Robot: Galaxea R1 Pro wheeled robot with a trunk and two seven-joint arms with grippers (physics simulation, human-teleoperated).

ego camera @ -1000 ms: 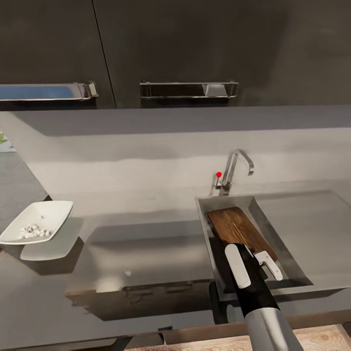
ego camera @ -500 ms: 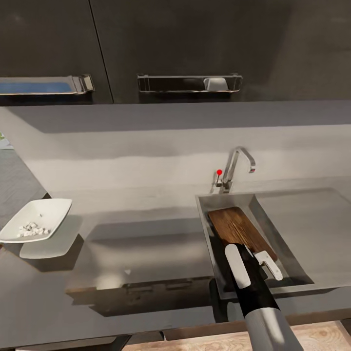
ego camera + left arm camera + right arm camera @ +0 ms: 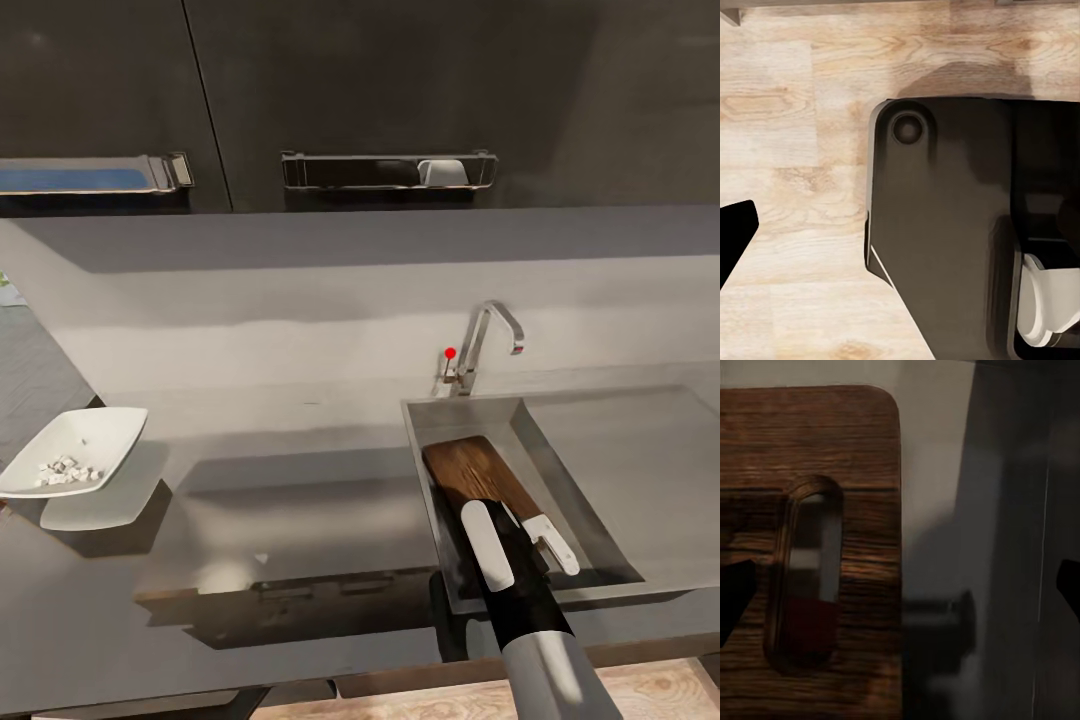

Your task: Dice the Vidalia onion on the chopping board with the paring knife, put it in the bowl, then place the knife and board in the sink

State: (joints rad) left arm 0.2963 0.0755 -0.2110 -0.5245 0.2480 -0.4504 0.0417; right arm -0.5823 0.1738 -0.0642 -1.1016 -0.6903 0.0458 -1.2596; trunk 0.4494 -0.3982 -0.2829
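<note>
At nine o'clock the bowl [image 3: 75,447] sat on the surface [image 3: 300,500], holding diced onion [image 3: 62,470]. At four o'clock the chopping board [image 3: 478,475] lay in the sink [image 3: 600,470], the right gripper [image 3: 520,535] over it with jaws apart. The last step looked finished; next, withdraw. I cannot tell the left jaws' state.

right arm [image 3: 520,590]: black forearm | white panels | grey sleeve | dark base [image 3: 945,225]

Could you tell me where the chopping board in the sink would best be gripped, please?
Probably the near end with the handle slot, from above with the right hand: the chopping board lies in the sink, that end nearest.
</note>
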